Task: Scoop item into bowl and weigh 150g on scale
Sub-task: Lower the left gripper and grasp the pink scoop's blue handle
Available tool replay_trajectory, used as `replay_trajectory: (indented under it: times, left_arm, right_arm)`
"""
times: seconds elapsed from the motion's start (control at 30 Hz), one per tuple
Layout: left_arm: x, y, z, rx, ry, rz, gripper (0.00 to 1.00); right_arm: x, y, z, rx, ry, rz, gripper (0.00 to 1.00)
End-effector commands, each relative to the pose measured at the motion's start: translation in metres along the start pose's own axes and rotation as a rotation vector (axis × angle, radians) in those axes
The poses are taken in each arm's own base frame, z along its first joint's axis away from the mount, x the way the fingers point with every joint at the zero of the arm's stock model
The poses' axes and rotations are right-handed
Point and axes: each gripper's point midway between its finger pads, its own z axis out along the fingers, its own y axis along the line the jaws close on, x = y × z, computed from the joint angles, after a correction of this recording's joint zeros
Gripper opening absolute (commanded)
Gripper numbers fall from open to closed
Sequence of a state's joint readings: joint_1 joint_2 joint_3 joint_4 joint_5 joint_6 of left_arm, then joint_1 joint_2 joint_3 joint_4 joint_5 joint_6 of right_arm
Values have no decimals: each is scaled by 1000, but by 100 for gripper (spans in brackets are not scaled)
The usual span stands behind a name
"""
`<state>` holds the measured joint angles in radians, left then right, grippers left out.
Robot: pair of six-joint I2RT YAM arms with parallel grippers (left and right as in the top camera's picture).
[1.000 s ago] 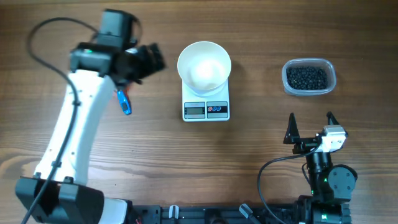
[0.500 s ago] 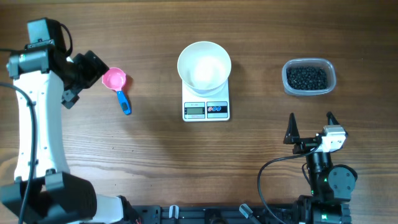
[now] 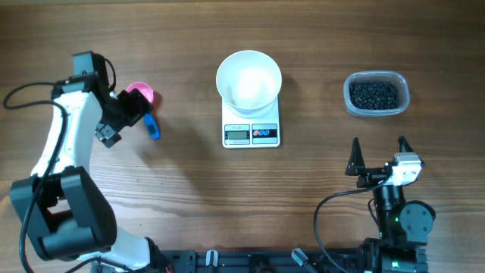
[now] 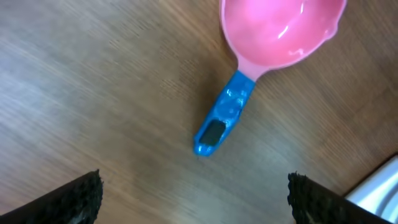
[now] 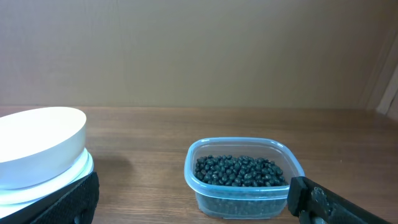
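Beans (image 3: 373,95) in clear tub (image 3: 377,73), white bowl (image 3: 225,74) on scale (image 3: 251,135)

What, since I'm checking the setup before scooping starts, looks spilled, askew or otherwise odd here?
Nothing stands out. The beans are all inside the tub, none on the table; the empty bowl sits upright on the scale, and the scoop lies flat on the table, intact.

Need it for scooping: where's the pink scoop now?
Overhead, the pink scoop lies left of the scale, right beside the left gripper.
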<state>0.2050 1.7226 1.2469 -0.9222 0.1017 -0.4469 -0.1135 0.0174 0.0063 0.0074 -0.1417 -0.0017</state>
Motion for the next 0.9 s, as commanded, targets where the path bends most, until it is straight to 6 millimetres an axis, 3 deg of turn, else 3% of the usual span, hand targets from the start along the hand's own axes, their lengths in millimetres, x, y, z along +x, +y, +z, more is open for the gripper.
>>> replay_trajectory:
  times: [0.0, 0.1, 0.17, 0.27, 0.33, 0.67, 0.87]
  left_arm:
    - [0, 0, 22, 21, 10, 25, 99]
    - [-7, -3, 37, 27, 1, 28, 96]
    - [-10, -11, 44, 68, 3, 71, 100]
    - [-2, -20, 56, 126, 55, 150, 98]
    - [-1, -18, 60, 120, 66, 175, 89]
    - [0, -18, 83, 122, 92, 197, 61]
    - [3, -17, 90, 126, 112, 194, 48]
  right_arm:
    - [-3, 4, -1, -19, -12, 2, 100]
    - [-3, 4, -1, -19, -12, 2, 100]
    - [-3, 4, -1, -19, -12, 2, 100]
    - [-3, 4, -1, -19, -12, 2, 100]
    - [-3, 4, -1, -19, -12, 3, 100]
    - [-3, 4, -1, -19, -12, 2, 100]
    - [-3, 4, -1, -19, -12, 2, 100]
